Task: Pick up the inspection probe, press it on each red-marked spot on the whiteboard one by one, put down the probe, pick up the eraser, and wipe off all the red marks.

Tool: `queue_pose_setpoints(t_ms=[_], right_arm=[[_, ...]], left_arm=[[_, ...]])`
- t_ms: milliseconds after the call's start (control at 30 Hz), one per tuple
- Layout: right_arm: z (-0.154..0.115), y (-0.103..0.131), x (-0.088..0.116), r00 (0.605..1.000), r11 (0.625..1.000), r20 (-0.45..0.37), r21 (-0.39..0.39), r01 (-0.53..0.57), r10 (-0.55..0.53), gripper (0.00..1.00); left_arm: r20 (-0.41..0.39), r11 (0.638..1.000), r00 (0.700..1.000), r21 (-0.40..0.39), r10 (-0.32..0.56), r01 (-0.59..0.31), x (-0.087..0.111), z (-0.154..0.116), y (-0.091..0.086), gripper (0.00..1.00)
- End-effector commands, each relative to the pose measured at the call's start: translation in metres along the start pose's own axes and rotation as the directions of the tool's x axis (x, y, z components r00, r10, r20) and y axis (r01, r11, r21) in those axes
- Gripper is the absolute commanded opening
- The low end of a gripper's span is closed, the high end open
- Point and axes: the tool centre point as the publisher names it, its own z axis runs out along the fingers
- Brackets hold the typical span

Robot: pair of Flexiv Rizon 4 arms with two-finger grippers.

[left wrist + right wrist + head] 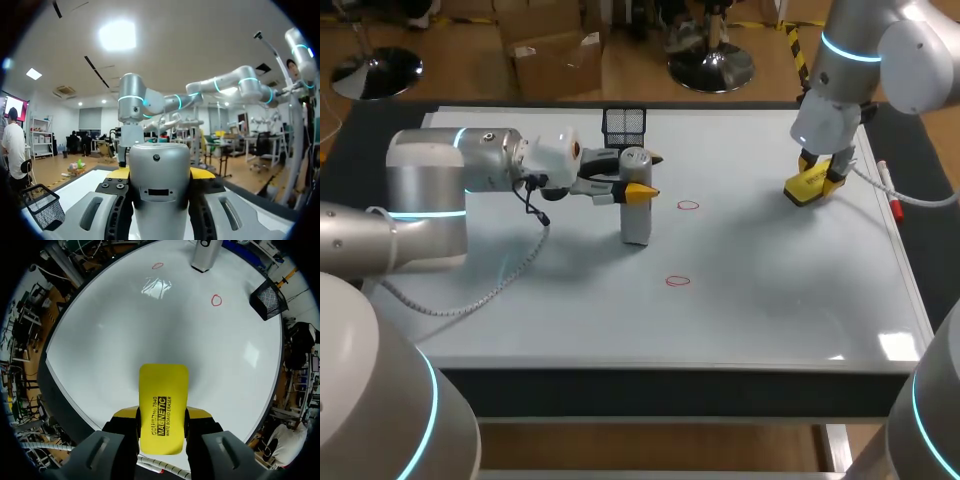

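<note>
The inspection probe [636,215], a silver cylinder, stands upright on the whiteboard [770,290]. My left gripper [638,188] reaches in sideways and is shut on the probe's upper part. In the left wrist view the probe [160,190] fills the gap between the yellow tips [202,173]. My right gripper [812,186] is shut on the yellow eraser [808,186] over the board's far right part. The eraser [162,412] points ahead between the right fingers. Two red circles are drawn on the board: one [688,205] just right of the probe, another [677,281] nearer the front.
A black mesh basket [624,122] sits at the board's back edge behind the probe. A red-capped marker [890,192] lies along the right edge. The left arm's cable [510,270] hangs over the board's left part.
</note>
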Motion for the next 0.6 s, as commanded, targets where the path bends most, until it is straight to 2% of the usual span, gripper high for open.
queue_pose_setpoints(t_ms=[33, 200, 400, 600], right_arm=[[-0.001, 0.0, -0.001, 1.0, 1.0, -0.004, 0.003, 0.001, -0.001, 0.0], [-0.001, 0.0, -0.001, 1.0, 1.0, -0.004, 0.003, 0.001, -0.001, 0.0], [-0.001, 0.0, -0.001, 1.0, 1.0, -0.004, 0.003, 0.001, -0.001, 0.0], [-0.001, 0.0, -0.001, 1.0, 1.0, -0.004, 0.003, 0.001, -0.001, 0.0]], left_arm=[[0.0, 1.0, 1.0, -0.004, 0.001, -0.001, 0.0, -0.001, 0.002, 0.0], [0.0, 1.0, 1.0, -0.008, 0.007, -0.007, 0.002, -0.001, -0.001, 0.0], [0.023, 0.999, 0.999, -0.006, 0.035, -0.035, 0.007, -0.007, -0.017, 0.0], [0.076, 0.999, 0.996, -0.003, 0.05, -0.05, 0.017, -0.025, -0.033, 0.0]])
